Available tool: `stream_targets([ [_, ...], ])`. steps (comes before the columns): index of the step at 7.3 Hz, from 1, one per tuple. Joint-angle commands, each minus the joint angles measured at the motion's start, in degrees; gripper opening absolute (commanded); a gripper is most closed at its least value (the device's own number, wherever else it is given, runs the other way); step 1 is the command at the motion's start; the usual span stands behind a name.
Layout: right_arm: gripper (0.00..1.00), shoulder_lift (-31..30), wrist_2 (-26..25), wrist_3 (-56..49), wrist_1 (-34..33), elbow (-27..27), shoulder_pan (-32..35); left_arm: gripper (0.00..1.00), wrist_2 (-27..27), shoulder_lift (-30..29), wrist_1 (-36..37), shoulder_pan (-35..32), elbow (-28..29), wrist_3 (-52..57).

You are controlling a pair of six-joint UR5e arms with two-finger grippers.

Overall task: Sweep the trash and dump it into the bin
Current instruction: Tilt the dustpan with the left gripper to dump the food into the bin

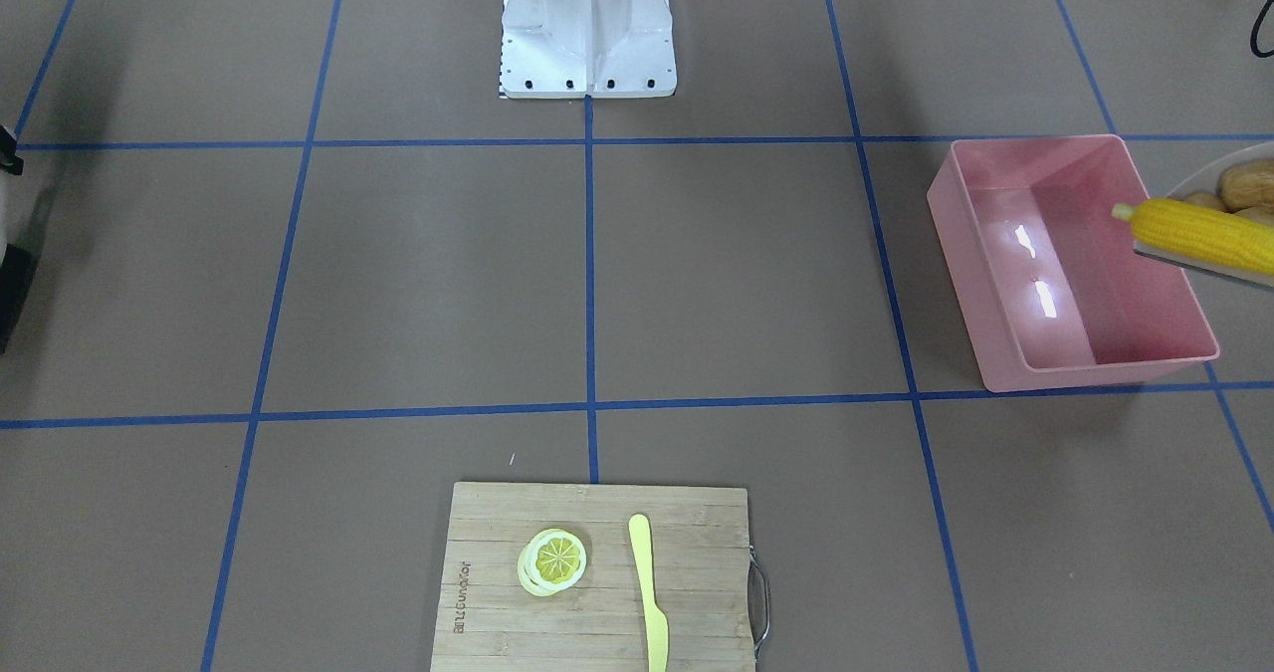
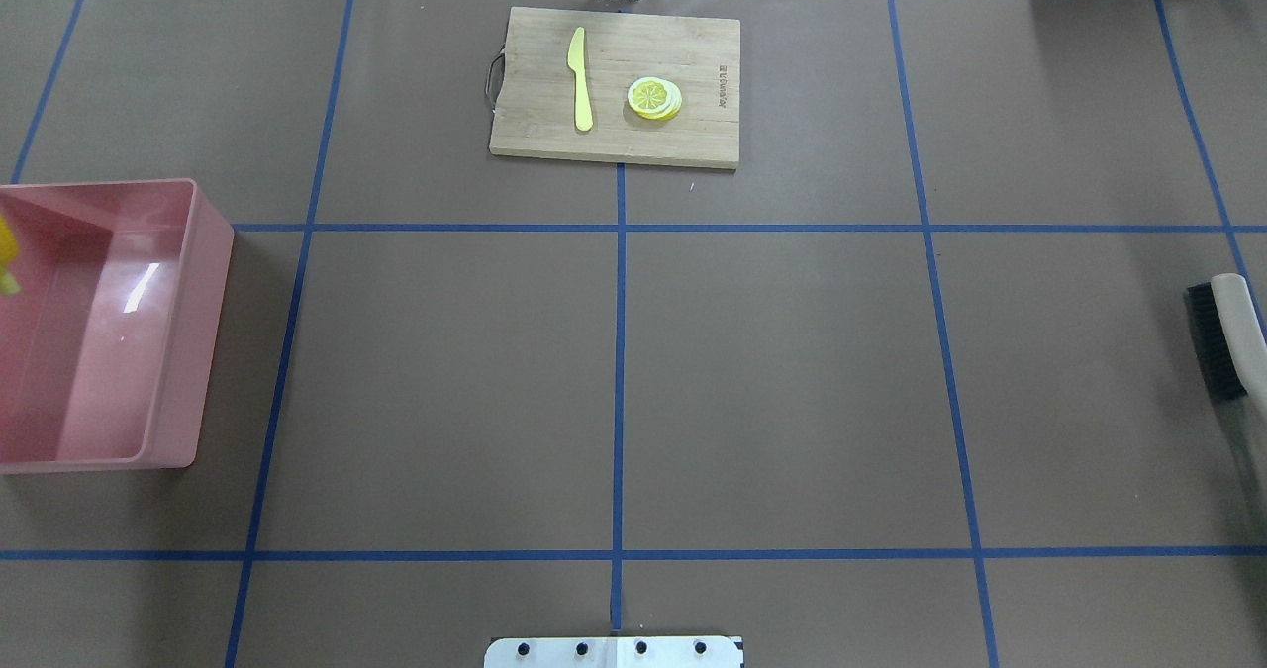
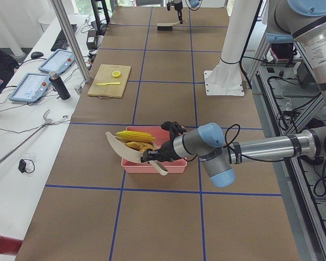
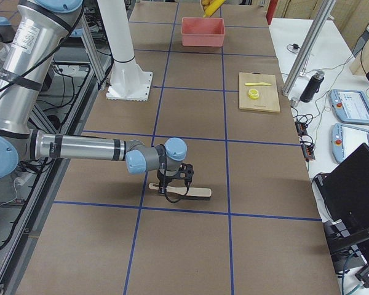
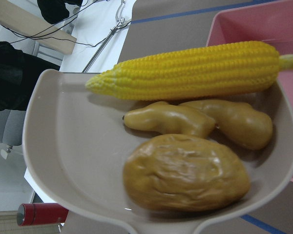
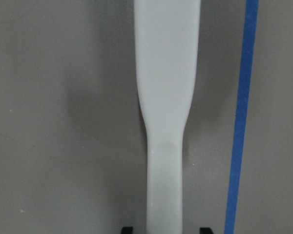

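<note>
Holds corn (image 5: 195, 68), ginger (image 5: 200, 119) and potato (image 5: 185, 173) on a tilted dustpan (image 5: 73, 146) at the rim of the bin (image 1: 995, 284), corn tip over it; cannot tell left gripper (image 3: 152, 156) grip; straddles the handle of the brush (image 4: 186, 191), flat on the table (image 2: 772, 381), with right gripper (image 6: 166, 230) jaws parted

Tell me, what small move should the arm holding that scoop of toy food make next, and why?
Probably tip the dustpan toward the pink bin so its load slides out. The corn cob, ginger root and potato-like lump all lie in the pan, the corn's end already reaches over the bin, and the bin's inside shows nothing in it.
</note>
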Motion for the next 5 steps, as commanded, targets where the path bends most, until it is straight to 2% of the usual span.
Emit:
stream_targets([
  [1,1.00,1.88,3.11,-0.10,-0.19,0.56,3.62,0.00,1.38,-0.27,-0.29,0.06,-2.00,8.71],
  [3,1.00,3.39,3.65,-0.72,-0.63,0.39,7.58,0.00,2.34,-1.23,-0.98,0.06,-2.10,15.82],
  [5,1.00,5.05,3.21,-7.61,-0.90,-1.96,12.15,0.00,3.05,-1.59,-2.22,0.06,-2.10,19.45],
])
